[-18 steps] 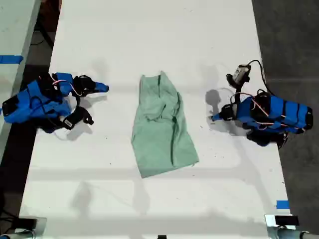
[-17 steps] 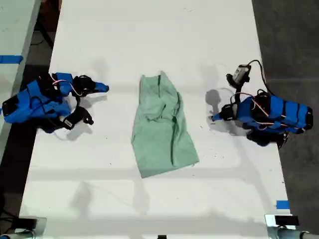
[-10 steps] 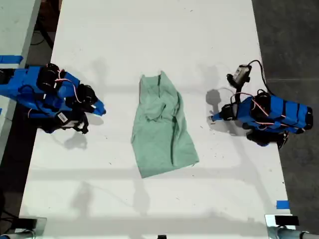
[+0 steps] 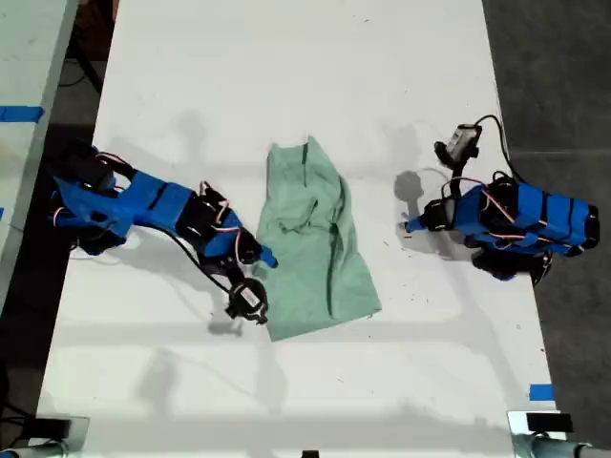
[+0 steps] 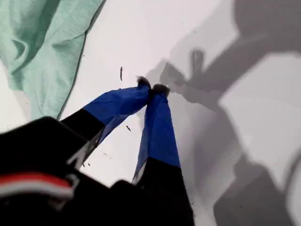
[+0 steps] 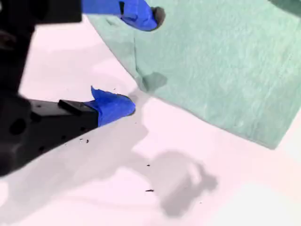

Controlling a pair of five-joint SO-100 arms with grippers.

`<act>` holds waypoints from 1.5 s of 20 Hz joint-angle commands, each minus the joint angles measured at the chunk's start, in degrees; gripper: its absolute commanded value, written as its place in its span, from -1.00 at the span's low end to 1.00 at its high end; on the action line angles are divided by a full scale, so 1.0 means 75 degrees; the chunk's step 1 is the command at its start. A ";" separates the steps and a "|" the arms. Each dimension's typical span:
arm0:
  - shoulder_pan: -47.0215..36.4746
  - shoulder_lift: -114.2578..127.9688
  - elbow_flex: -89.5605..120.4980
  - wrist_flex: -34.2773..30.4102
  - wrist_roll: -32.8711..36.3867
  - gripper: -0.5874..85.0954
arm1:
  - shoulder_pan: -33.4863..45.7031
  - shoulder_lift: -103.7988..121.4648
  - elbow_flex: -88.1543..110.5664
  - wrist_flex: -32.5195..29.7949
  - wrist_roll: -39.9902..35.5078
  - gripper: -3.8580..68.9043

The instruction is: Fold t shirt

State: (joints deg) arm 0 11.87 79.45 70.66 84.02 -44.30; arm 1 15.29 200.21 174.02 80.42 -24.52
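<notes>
Bench point(image 4: 286, 76) holds the t shirt point(image 4: 310, 243) bunched at its middle. My second gripper point(image 6: 134, 61) spreads its fingers point(image 6: 113, 106) over the shirt's edge, its arm partly hidden. My first gripper point(image 5: 151, 88) rests with fingertips pinched together, grasping nothing.

Bright overhead light, soft shadows

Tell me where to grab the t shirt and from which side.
Grip the t shirt along its long edge on the exterior view's left, near the lower corner, coming in from that side. That edge lies flat and exposed on the table, and my second gripper already stands open astride it, one fingertip over the cloth.
</notes>
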 commanded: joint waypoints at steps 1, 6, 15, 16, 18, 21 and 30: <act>0.0094 -0.0621 -0.0809 -0.0492 -0.0152 -0.42 | -0.0082 0.0094 0.0281 0.0023 -0.0023 -0.84; 0.0234 -0.1699 -0.0809 -0.0984 -0.0750 -0.51 | -0.0082 0.0094 0.0281 0.0023 -0.0047 -0.84; 0.0316 -0.2613 -0.1066 -0.0551 0.0070 -0.99 | -0.0094 0.0094 0.0281 0.0023 -0.0047 -0.84; 0.0387 -0.2250 -0.1066 -0.0070 0.0070 -0.99 | -0.0094 0.0094 0.0281 0.0023 -0.0047 -0.84; 0.0504 -0.1430 -0.1055 0.0785 0.0035 -0.99 | -0.0070 0.0094 0.0281 0.0023 -0.0059 -0.84; 0.0410 -0.0176 -0.0691 0.0937 0.0328 -0.99 | -0.0070 0.0094 0.0281 0.0023 -0.0047 -0.84; -0.0727 0.0082 -0.1711 0.0375 0.2203 -0.99 | -0.0035 0.0094 0.0281 0.0023 -0.0070 -0.84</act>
State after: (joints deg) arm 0 8.17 77.87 61.61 89.38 -30.50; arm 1 15.29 200.21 174.02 80.42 -24.52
